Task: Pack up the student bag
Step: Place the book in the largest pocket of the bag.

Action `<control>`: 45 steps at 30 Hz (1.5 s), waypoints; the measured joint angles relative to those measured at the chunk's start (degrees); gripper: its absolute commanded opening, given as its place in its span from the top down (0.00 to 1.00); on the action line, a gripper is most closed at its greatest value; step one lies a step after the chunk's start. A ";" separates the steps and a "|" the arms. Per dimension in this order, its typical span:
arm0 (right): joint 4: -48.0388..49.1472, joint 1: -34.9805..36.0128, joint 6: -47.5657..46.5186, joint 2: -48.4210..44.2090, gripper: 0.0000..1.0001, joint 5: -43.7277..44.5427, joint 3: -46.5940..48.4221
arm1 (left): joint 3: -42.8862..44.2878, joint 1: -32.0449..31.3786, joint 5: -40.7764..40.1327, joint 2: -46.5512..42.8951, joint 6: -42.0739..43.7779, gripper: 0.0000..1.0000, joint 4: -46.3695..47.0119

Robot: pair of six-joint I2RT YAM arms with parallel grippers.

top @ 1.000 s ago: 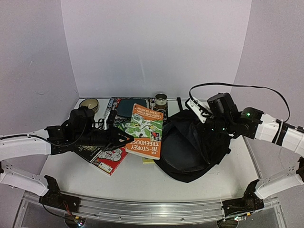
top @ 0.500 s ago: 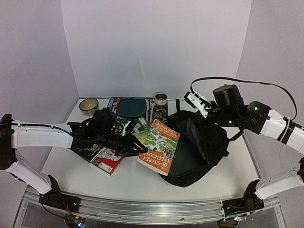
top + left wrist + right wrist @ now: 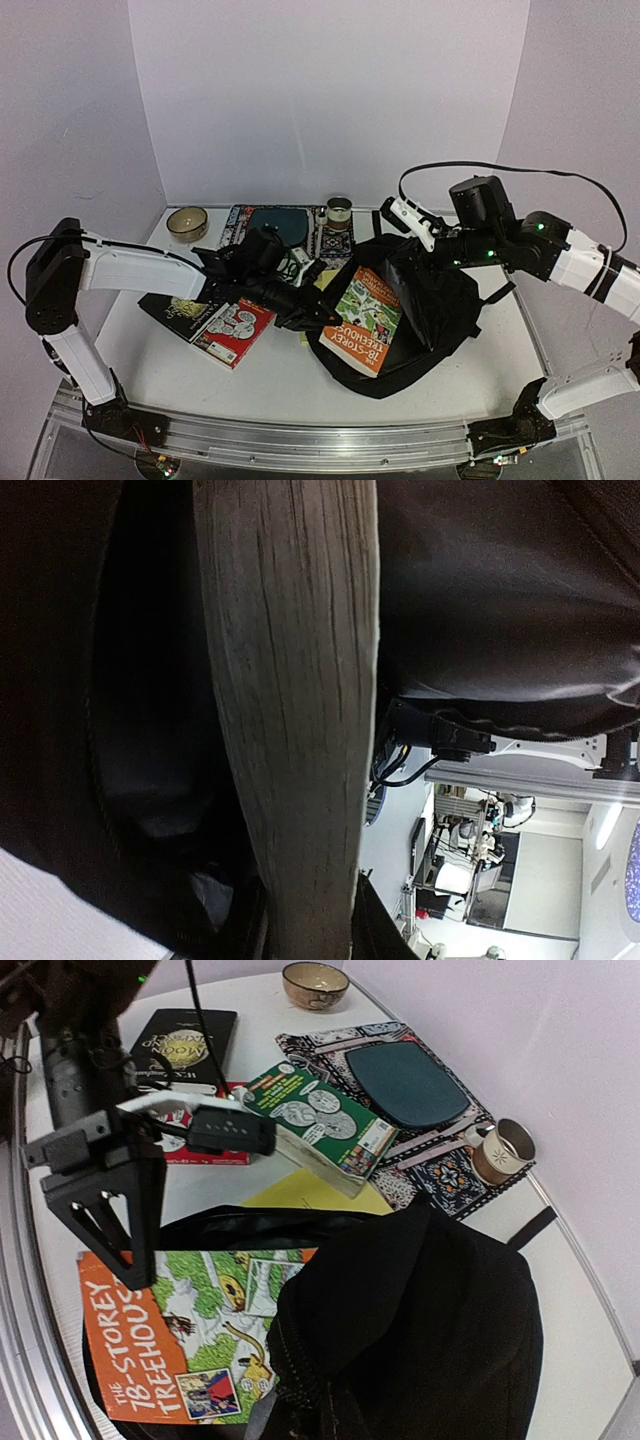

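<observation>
We are pinching the orange paperback (image 3: 368, 318) by its edge in the left gripper (image 3: 320, 318), jaws pressed on the page block; the student bag (image 3: 450, 305) is lying directly ahead of and beneath those fingertips, its mouth gaping under the book. The right gripper (image 3: 432, 268) is clamped together on a fold of the bag's upper flap, which is hanging below it like a tent.

We are judging the bag soft, limp and light; it will sag wherever it is unsupported; take hold at the zipper hem or a strap, never mid-panel.

The opening ahead of the left gripper is looking only slightly wider than the book, so its corners may catch on the hem. Behind the left gripper a red book (image 3: 232, 330) and a yellow sheet (image 3: 300, 1195) are lying near. The table (image 3: 300, 385) is offering open room on the wrist side, towards its near edge.
</observation>
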 measured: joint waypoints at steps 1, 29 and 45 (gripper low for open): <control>-0.05 0.00 0.00 0.00 1.00 -1.02 0.00 | 0.51 -0.01 0.41 0.95 0.13 1.00 -0.06; -1.29 1.13 0.24 0.96 1.00 -11.61 0.94 | 32.99 0.12 -3.03 25.85 20.46 0.78 -20.21; 4.87 1.68 2.65 0.94 1.00 2.06 -7.19 | 25.45 0.26 -17.47 20.92 12.97 0.39 -19.43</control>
